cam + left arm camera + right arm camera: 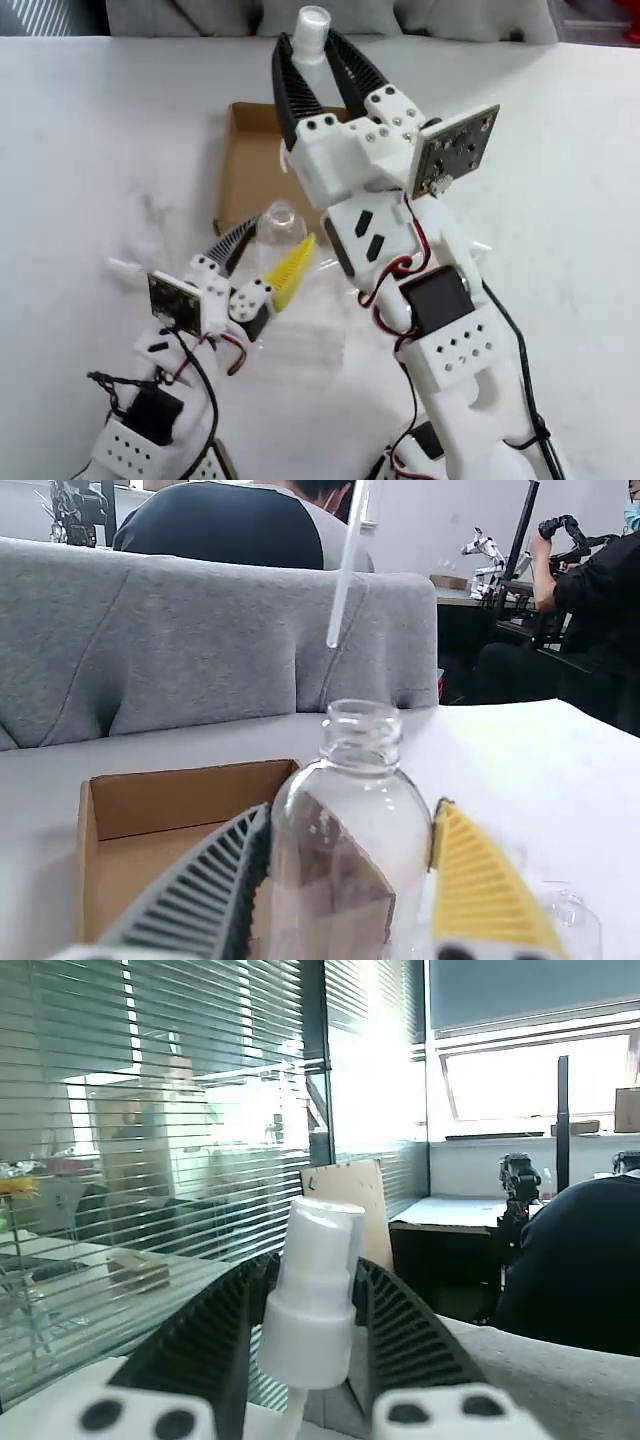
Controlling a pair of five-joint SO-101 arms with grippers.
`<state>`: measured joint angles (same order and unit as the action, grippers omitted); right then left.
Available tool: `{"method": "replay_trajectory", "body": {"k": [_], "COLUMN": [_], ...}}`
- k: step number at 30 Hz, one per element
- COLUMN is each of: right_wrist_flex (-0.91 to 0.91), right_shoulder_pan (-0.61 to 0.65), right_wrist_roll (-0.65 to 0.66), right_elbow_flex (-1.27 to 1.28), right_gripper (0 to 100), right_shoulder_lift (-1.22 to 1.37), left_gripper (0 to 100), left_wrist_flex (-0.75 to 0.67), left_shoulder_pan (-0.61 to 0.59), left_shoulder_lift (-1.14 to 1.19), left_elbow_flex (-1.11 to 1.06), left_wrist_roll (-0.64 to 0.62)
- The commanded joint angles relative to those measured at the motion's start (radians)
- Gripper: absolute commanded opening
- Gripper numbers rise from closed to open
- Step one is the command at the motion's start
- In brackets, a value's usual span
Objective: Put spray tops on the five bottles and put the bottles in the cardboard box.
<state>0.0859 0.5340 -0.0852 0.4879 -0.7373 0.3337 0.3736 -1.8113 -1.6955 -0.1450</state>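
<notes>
Left tool (280, 238) clamped on clear plastic open-necked bottle (281, 218), held upright over white worktop (110, 140), just beside the brown cardboard box (245, 165). Right tool (312, 48) is raised, black fingers gripping white spray top (311, 28). Its thin dip tube (345, 570) hangs above the bottle mouth.

I see my right arm (455, 350) and left arm (125, 445) in white printed shells, with black servos (437, 297) and red-black cables (380, 295); the right gripper (311, 45) has ribbed black fingers, the left gripper (279, 235) one yellow
</notes>
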Motion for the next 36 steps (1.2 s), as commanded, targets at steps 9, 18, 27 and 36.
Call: {"method": "replay_trajectory", "body": {"k": [9,18,27,36], "right_wrist_flex": [0.127,0.213,0.090,0.082], "right_shoulder_pan": [0.056,0.058,0.056,0.062], "right_wrist_roll": [-0.009,-0.009,-0.009,-0.011], "right_elbow_flex": [-0.006,0.009,0.137,0.238], "right_gripper": [1.8,1.8,1.8,1.8], "right_shoulder_lift": [-0.140,-0.142,-0.150,-0.151], "left_gripper": [12,12,12,12], "left_wrist_flex": [0.005,0.005,0.005,0.005], "left_shoulder_pan": [0.012,0.012,0.012,0.012], "left_shoulder_lift": [-0.015,-0.015,-0.015,-0.015], "left_elbow_flex": [0.003,0.003,0.003,0.003], "left_wrist_roll": [0.028,0.028,0.028,0.028]}}
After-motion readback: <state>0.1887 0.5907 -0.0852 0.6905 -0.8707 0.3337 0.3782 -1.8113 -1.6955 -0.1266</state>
